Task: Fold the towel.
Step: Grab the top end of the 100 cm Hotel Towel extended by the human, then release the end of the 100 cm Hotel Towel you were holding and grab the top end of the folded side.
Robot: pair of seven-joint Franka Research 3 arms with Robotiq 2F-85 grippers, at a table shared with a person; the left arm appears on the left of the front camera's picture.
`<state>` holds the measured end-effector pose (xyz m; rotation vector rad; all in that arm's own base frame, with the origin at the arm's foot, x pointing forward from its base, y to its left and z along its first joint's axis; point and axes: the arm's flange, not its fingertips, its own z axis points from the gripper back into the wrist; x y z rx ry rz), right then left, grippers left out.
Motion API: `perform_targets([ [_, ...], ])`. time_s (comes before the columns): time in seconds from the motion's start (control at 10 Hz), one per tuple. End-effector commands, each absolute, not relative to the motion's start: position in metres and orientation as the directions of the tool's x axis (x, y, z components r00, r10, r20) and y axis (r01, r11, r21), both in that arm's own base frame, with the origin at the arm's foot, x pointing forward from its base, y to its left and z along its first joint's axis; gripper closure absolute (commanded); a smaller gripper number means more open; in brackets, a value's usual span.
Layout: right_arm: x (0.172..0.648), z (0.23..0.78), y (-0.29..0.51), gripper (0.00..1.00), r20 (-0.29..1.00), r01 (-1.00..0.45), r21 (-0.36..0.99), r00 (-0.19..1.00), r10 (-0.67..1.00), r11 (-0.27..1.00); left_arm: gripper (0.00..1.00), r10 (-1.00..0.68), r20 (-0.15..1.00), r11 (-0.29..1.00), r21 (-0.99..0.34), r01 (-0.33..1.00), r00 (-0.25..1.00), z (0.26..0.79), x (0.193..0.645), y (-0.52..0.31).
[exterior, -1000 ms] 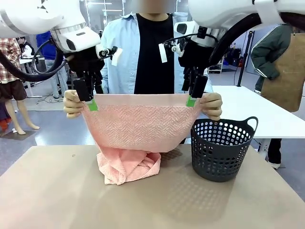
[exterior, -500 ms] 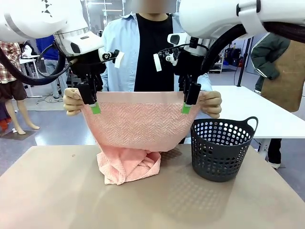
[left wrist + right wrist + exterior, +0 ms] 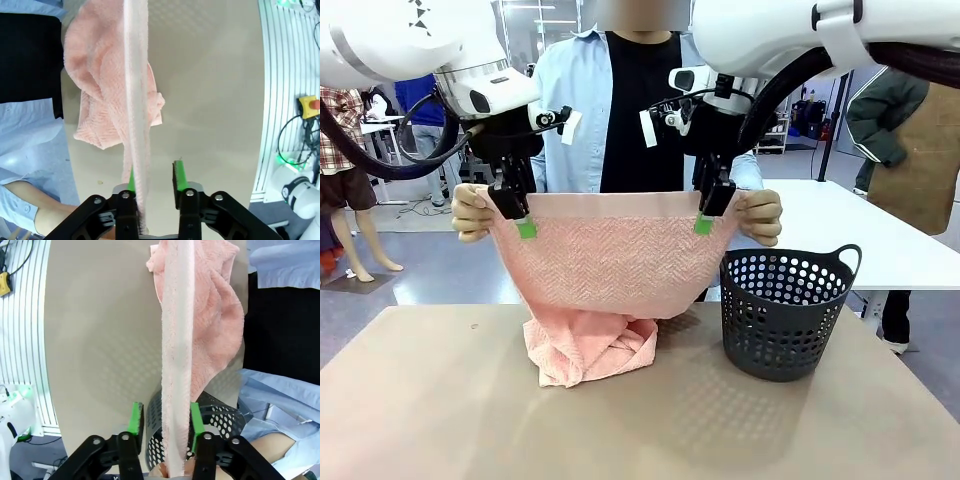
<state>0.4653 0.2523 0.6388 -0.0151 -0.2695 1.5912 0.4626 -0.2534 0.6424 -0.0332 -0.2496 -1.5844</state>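
Both jaws have crept inward along the towel (image 3: 610, 260), hung at 12 o'clock above the surface (image 3: 440, 400); each straddles its hem, narrowly agape; pinch both corners evenly before the person's hands (image 3: 470, 213) release.

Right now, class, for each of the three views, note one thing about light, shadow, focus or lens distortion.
Front view: soft, even light; the basket throws a faint dotted shadow on the table. Left wrist view: the towel edge nearest the lens is blurred, and the table's edges bow. Right wrist view: the same wide-angle bowing, the towel's near edge soft.
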Motion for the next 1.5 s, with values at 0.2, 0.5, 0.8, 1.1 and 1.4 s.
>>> perform_targets([
  [0.2,0.4683,0.6390,0.2559,1.00,0.163,-0.983,-0.183,-0.062,0.985,-0.032,1.00,-0.984,0.174,-0.013,0.127,0.992,-0.035,0.6449,0.4578,-0.2506],
  [0.5,0.4672,0.6374,0.2560,1.00,0.168,-0.983,-0.184,-0.060,0.984,-0.029,1.00,-0.985,0.171,-0.015,0.126,0.992,-0.037,0.6447,0.4562,-0.2516],
  [0.8,0.4653,0.6374,0.2547,1.00,0.156,-0.984,-0.180,-0.047,0.987,-0.018,1.00,-0.984,0.176,-0.008,0.139,0.990,-0.033,0.6432,0.4621,-0.2526],
  [1.1,0.4653,0.6374,0.2547,1.00,0.156,-0.984,-0.180,-0.047,0.987,-0.018,1.00,-0.984,0.176,-0.008,0.139,0.990,-0.033,0.6432,0.4621,-0.2526],
  [1.4,0.4653,0.6374,0.2547,1.00,0.156,-0.984,-0.180,-0.047,0.987,-0.018,1.00,-0.984,0.176,-0.008,0.139,0.990,-0.033,0.6432,0.4621,-0.2526],
])
